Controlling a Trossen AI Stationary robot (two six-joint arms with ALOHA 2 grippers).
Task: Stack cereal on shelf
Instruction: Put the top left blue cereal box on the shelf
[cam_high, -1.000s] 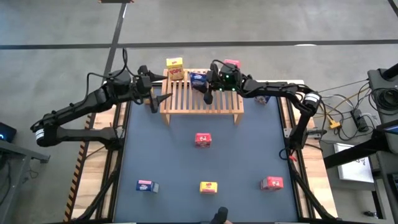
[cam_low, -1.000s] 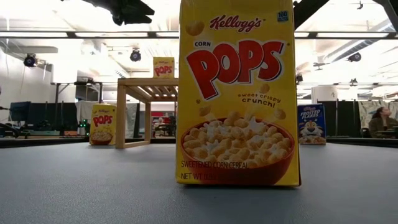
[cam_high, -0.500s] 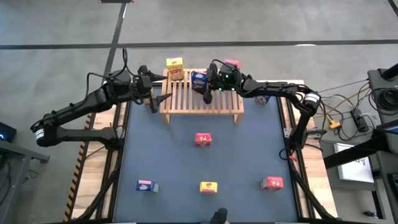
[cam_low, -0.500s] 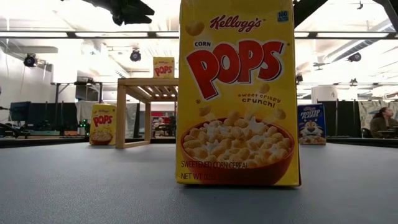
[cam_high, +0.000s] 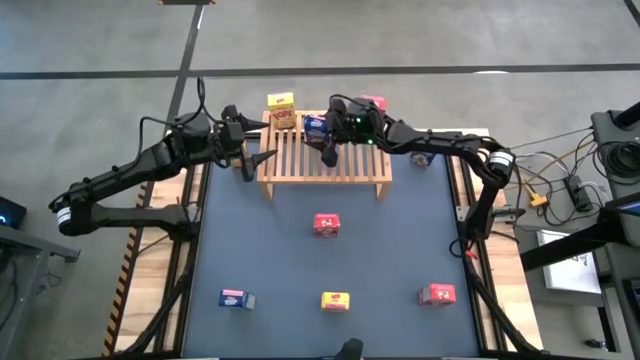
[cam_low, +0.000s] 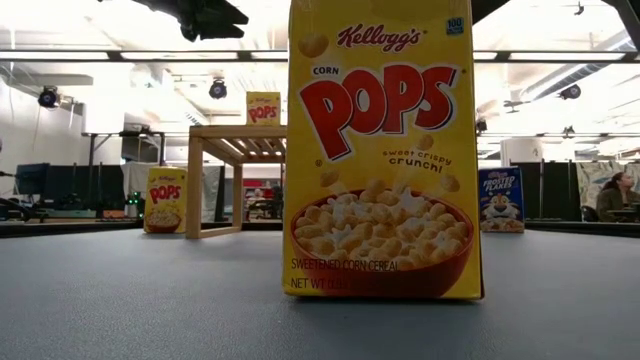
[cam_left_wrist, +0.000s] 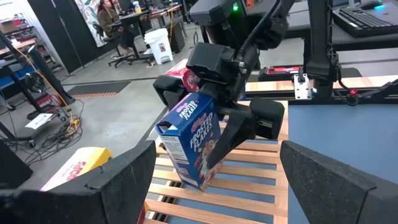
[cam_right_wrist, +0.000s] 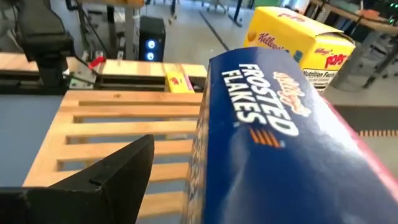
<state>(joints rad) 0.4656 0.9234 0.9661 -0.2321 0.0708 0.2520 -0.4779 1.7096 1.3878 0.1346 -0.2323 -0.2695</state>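
Note:
The shelf stands at the table's far middle. A blue cereal box stands tilted on its slats, one lower corner down. My right gripper is open around it: one finger stands clear of one side, the other is at the opposite side. A yellow cereal box stands on the shelf's far left corner. My left gripper hangs open and empty off the shelf's left end. My right gripper comes at the blue box about level from the table's right side. One finger is apart from it, with bare slats showing between. Whether the other finger touches the box's side, I cannot tell.
Behind the shelf is a red box; another yellow one lies off its left end and a blue one lies off its right end. On the near table stand a red box, blue, yellow and red.
My right gripper has risen a little and shifted slightly toward the table's left, staying around the blue box on the shelf. The left arm has kept still.

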